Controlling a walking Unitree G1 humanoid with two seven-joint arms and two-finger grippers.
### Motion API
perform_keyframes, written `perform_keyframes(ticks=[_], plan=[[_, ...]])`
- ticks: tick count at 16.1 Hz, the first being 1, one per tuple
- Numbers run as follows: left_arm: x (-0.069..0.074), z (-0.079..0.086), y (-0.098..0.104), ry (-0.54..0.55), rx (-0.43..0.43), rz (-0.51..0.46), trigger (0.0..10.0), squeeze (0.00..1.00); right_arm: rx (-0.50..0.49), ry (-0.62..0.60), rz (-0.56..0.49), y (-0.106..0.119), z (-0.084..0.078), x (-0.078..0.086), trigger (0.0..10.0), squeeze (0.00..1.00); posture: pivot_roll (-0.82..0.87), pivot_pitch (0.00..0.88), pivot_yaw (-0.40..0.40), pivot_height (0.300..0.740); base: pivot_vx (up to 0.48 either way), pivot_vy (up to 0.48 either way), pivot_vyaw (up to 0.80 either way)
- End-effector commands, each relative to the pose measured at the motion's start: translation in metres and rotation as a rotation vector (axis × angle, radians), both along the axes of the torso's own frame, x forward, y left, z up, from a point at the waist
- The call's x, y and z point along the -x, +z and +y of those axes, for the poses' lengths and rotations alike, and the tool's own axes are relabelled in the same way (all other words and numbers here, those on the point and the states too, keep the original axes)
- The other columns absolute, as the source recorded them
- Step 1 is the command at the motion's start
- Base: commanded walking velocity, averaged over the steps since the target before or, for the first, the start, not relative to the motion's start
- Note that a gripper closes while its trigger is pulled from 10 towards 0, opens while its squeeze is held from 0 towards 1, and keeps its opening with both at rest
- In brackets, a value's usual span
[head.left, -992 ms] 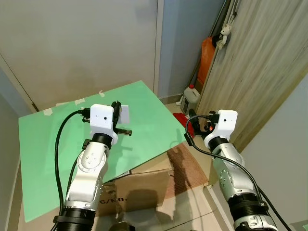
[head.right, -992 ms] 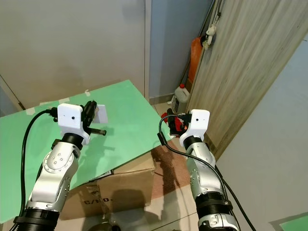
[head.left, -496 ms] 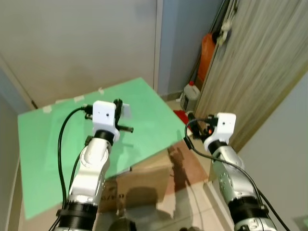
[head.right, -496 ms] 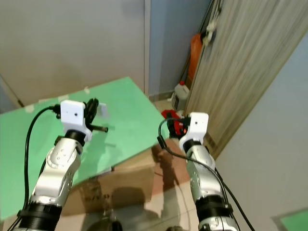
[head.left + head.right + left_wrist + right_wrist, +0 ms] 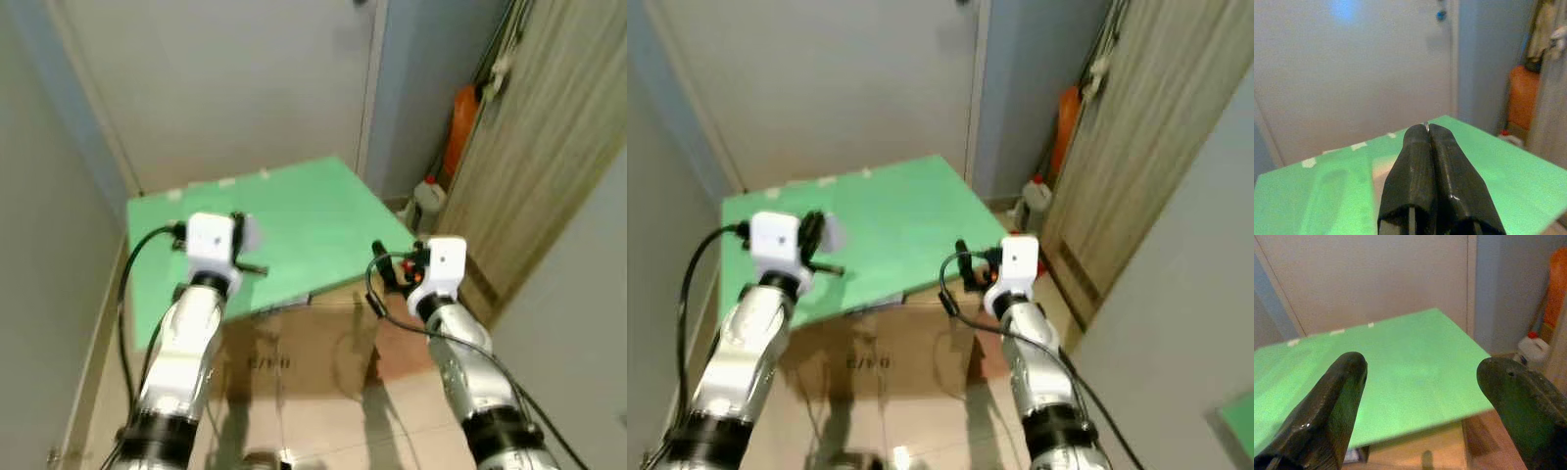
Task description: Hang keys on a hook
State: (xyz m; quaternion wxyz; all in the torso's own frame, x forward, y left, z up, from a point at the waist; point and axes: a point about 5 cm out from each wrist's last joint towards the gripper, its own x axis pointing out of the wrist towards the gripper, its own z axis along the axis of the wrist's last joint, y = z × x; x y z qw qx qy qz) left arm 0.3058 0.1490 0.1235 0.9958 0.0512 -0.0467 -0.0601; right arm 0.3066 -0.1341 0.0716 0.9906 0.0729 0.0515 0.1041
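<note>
Soft indoor light, motion blur in both head views.

Both eye views are smeared throughout; edges lack definition. Faint arm shadows fall on the cardboard box (image 5: 294,348) beneath the green board (image 5: 274,230). The left wrist view shows a bluish glare patch on the wall (image 5: 1344,10); near fingers are defocused.

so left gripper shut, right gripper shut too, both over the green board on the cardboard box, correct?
Not quite: the right gripper is open, its fingers wide apart in the right wrist view. The left gripper is shut, and both are over the green board on the cardboard box.
</note>
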Motion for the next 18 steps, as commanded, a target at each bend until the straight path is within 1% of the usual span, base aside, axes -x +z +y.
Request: perform_keyframes(ticks=[1, 5, 7, 8, 9, 11, 13, 15, 16, 18], plan=[[-0.002, -0.002, 0.004, -0.012, -0.005, -0.015, 0.0, 0.0, 0.017, 0.011, 0.001, 0.003, -0.001, -0.001, 10.0, 0.0, 0.02, 0.0, 0.023, 0.74, 0.0, 0.0, -0.74], [-0.002, -0.004, 0.001, -0.038, -0.01, 0.001, 0.0, 0.0, 0.023, -0.005, 0.004, 0.001, -0.004, 0.002, 10.0, 0.0, 0.01, 0.0, 0.029, 0.74, 0.0, 0.0, -0.69], [-0.001, -0.01, -0.003, -0.099, -0.029, 0.022, 0.0, 0.0, 0.027, -0.012, 0.007, 0.0, -0.005, 0.003, 10.0, 0.0, 0.01, 0.0, 0.034, 0.74, 0.0, 0.0, -0.61], [-0.001, -0.014, -0.008, -0.136, -0.043, 0.047, 0.0, 0.0, 0.026, -0.013, 0.01, 0.0, -0.006, 0.003, 10.0, 0.0, 0.0, 0.0, 0.039, 0.74, 0.0, 0.0, -0.56], [-0.002, -0.014, -0.009, -0.141, -0.044, 0.054, 0.0, 0.0, 0.025, -0.014, 0.011, 0.0, -0.006, 0.003, 10.0, 0.0, 0.0, 0.0, 0.039, 0.74, 0.0, 0.0, -0.56], [-0.004, -0.016, -0.008, -0.16, -0.037, 0.054, 0.0, 0.0, 0.019, -0.021, 0.012, 0.0, -0.008, 0.003, 10.0, 0.0, 0.0, 0.0, 0.042, 0.74, 0.0, 0.0, -0.53], [-0.007, -0.019, -0.007, -0.208, -0.022, 0.065, 0.0, 0.0, 0.016, -0.029, 0.01, 0.001, -0.009, 0.002, 10.0, 0.0, -0.01, 0.0, 0.05, 0.74, 0.0, 0.0, -0.52], [-0.008, -0.019, -0.006, -0.224, -0.032, 0.068, 0.0, 0.0, 0.012, -0.035, 0.01, 0.001, -0.009, 0.002, 10.0, 0.0, -0.01, 0.0, 0.055, 0.74, 0.0, 0.0, -0.49], [-0.01, -0.02, -0.006, -0.238, -0.043, 0.071, 0.0, 0.0, 0.012, -0.036, 0.011, 0.001, -0.01, 0.002, 10.0, 0.0, -0.01, 0.0, 0.055, 0.732, 0.0, 0.0, -0.46], [-0.009, -0.021, -0.006, -0.261, -0.056, 0.067, 0.0, 0.0, 0.01, -0.035, -0.01, 0.003, -0.009, 0.003, 10.0, 0.0, -0.01, 0.0, 0.064, 0.709, 0.0, 0.0, 0.0]])
